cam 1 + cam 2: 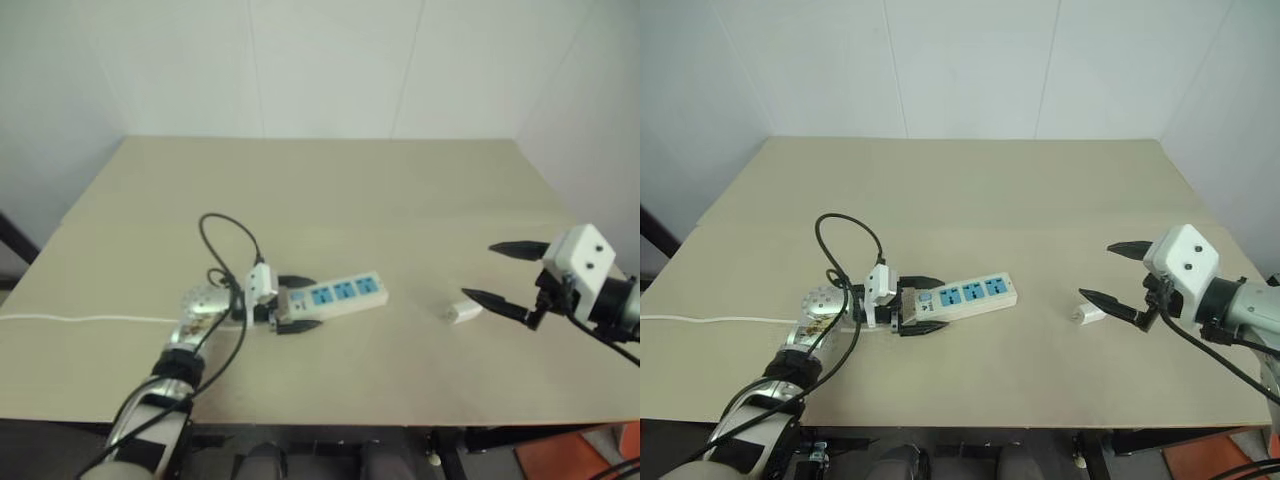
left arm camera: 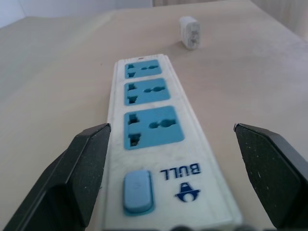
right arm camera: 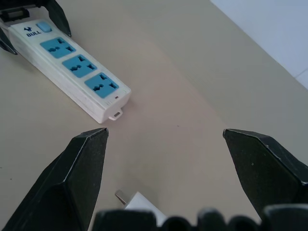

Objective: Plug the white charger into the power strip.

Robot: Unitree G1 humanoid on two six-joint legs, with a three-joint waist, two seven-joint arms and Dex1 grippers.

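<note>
White power strip point(image 1: 335, 294) mid-table, left gripper point(image 1: 296, 304) spread wide astride its 9 o'clock end, white charger point(image 1: 464, 312) at 3 o'clock, right gripper point(image 1: 506, 275) agape just beyond it.

Beige table point(image 1: 330, 190) set into a corner, plain white panelled walls point(image 1: 330, 60) behind and to both sides, soft even light — an orange patch point(image 1: 570, 458) low at right

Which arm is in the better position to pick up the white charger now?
The right. The right gripper is open, and the white charger lies on the table just below its lower finger. The left gripper is open around the switch end of the power strip, far from the charger.
</note>
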